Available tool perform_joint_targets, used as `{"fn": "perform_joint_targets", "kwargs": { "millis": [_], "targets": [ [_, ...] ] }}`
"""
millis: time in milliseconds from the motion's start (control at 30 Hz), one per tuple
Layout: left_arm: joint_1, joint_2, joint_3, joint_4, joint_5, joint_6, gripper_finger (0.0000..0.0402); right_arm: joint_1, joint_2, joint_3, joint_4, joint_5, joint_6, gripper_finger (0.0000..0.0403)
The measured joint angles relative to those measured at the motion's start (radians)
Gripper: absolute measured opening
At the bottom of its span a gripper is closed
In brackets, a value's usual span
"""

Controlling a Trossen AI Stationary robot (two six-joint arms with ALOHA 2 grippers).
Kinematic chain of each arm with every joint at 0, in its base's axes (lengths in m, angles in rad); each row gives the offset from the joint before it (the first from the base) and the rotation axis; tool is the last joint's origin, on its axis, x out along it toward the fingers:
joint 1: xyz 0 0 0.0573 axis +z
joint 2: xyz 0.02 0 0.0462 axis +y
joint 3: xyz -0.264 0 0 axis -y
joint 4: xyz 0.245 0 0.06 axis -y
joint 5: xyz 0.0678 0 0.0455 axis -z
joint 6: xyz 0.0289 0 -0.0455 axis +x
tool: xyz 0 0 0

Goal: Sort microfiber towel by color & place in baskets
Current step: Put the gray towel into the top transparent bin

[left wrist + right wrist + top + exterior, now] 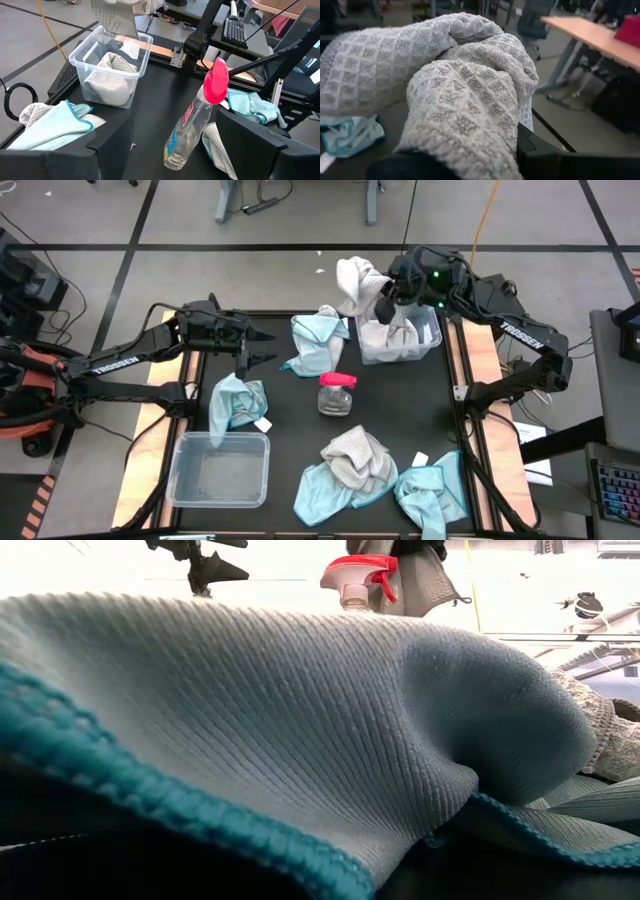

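Note:
A grey waffle towel (356, 280) hangs from my right gripper (385, 307), which is shut on it above the far-left corner of the far clear basket (432, 340). That basket holds another grey towel (392, 338). The near-left basket (220, 470) has no towel in it. Light blue towels lie at the far middle (318, 340), the left (238, 402), the near middle (325, 495) and the near right (432, 495). One more grey towel (360, 455) lies on the near-middle blue one. My left gripper (258, 346) hovers open above the table's left half, touching nothing. My right gripper holds the grey waffle towel by a bunched fold of several layers (470, 115), pinched between the two fingers (540, 152). The towel is lifted clear, and its free end (112, 17) hangs slack above the far basket (110, 60).
A clear spray bottle with a pink head (337, 393) stands at the table's middle, straight ahead of my left gripper (175, 150). A blue towel (300, 740) lying close to the low camera blocks most of its view. Wooden strips (150, 430) edge the black mat.

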Motion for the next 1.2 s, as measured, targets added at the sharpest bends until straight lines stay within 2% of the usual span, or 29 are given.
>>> {"fn": "perform_joint_targets", "kwargs": {
  "millis": [533,867,1200],
  "targets": [
    [0.000,0.000,0.000,0.000,0.000,-0.001,0.0287,-0.109,0.002,0.000,-0.196,-0.002,-0.024,0.0004],
    [0.000,0.000,-0.001,0.000,0.000,0.001,0.0287,-0.153,0.049,-0.001,-0.351,0.023,-0.034,0.0004],
    [0.000,0.000,-0.001,-0.001,0.000,0.001,0.0287,-0.164,0.093,-0.078,-0.372,0.023,-0.036,0.0004]
  ]
}}
